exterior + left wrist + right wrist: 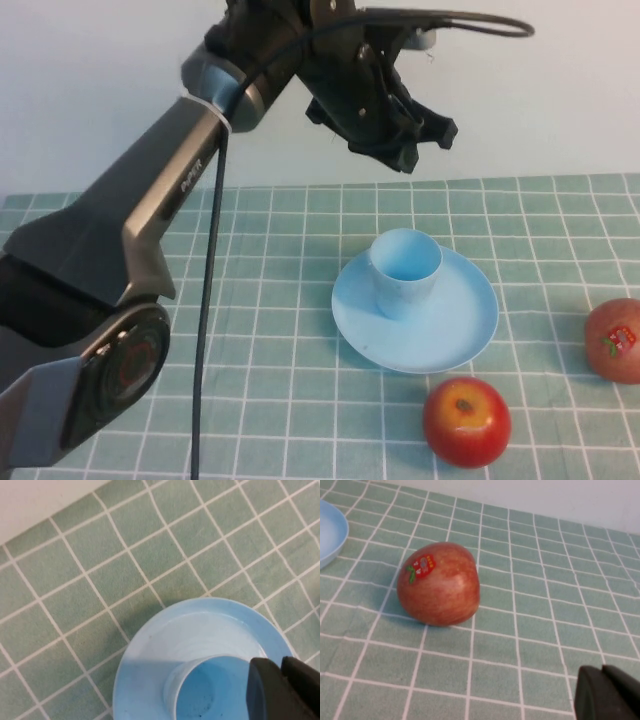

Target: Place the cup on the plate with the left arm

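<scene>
currently the left gripper (425, 135) is up in the air, above and behind the cup (404, 272), near the far edge of the green checked cloth (270, 330); its jaws stand parted with nothing between them and touch nothing. the cup stands upright on the plate (455, 335), mouth up, set toward the plate's far-left part and not dead centre. the plate lies flat on the cloth, roughly mid-table, a little toward the right edge. the left arm (150, 230) slants up from the near-left corner, with a black cable (208, 330) hanging along it. a red apple (466, 421) sits just off the plate's near rim, by the near edge; a second apple with a sticker (616, 340) sits at the right edge, apart from the plate. the left wrist view looks straight down onto the cup (205, 690) inside the plate (150, 645), showing the cup's bare inside, which the high view only partly shows; a dark fingertip (272, 692) cuts into that view's corner. the right wrist view shows the sticker apple (440, 582) close up and a sliver of the plate's rim (332, 535). the right gripper (607, 692) shows only as a dark corner there, well above the cloth, and is out of the high view; whether its jaws are apart, cannot tell.
</scene>
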Available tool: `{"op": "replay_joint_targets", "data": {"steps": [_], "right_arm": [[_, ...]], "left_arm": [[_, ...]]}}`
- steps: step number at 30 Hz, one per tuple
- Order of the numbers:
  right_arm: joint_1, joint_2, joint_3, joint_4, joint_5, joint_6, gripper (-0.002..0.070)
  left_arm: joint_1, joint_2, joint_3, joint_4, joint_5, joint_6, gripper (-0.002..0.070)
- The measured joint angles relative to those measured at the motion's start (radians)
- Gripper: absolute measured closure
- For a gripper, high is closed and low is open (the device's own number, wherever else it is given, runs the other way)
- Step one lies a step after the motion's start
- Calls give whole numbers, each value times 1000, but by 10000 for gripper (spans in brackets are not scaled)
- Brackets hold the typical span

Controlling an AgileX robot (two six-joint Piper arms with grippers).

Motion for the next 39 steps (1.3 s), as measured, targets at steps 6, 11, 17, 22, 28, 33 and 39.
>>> {"op": "replay_joint_targets", "data": {"steps": [6,11,17,22,28,33,39], "right_arm": [[0,0,0,0,0,0,678],[0,0,0,0,0,0,678],[0,0,0,0,0,0,678],[0,0,0,0,0,0,678],[0,0,0,0,0,0,678],[0,0,0,0,0,0,678],[0,0,0,0,0,0,678]], "left_arm": [[0,-115,0,20,9,-2,670],[0,-238,-2,48,15,-6,672],[0,-423,84,103,20,-10,672],[0,-617,361,206,20,-20,672],[0,-869,784,247,-15,-57,672],[0,-1157,1146,239,-169,-103,673],[0,-1414,1444,220,-267,-113,673]]}}
